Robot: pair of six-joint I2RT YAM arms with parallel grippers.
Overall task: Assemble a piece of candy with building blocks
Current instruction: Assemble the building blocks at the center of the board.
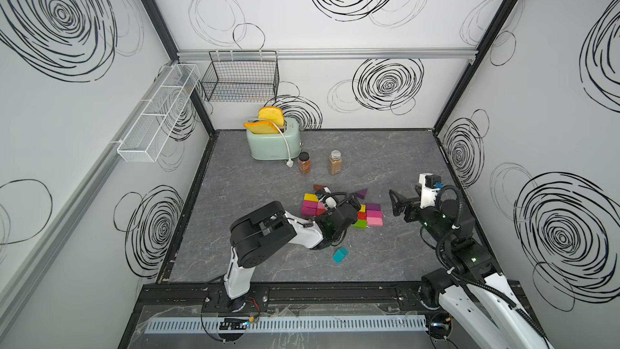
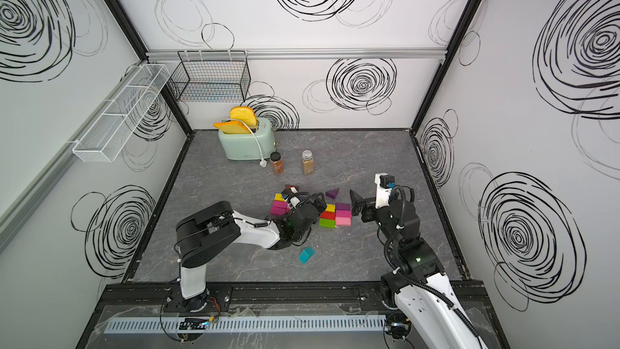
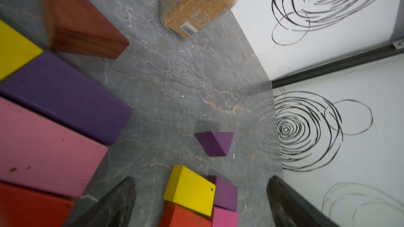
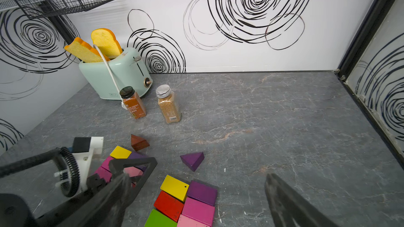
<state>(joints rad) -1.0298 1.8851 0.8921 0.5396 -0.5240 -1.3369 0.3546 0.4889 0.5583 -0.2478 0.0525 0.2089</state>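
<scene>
The far right of the table [image 1: 402, 159] lies bare, free for passing. The toaster [image 1: 272, 146] and two spice jars [image 1: 335, 163] block the far left. The building blocks [image 1: 374, 216] and left arm [image 1: 268, 226] fill the middle; a teal wedge [image 1: 340, 255] lies apart, nearer the front.

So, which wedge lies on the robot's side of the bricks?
The teal wedge, lying alone; the brown wedge and the purple wedge both lie beyond the bricks, toward the jars.

I see blocks [image 4: 168, 205] in yellow, magenta, pink, purple, red and green, a teal wedge [image 1: 340, 255], a mint-green toaster [image 1: 271, 147], a grey marbled tabletop [image 1: 385, 256], white walls [image 1: 295, 11] with black swirls.
</scene>
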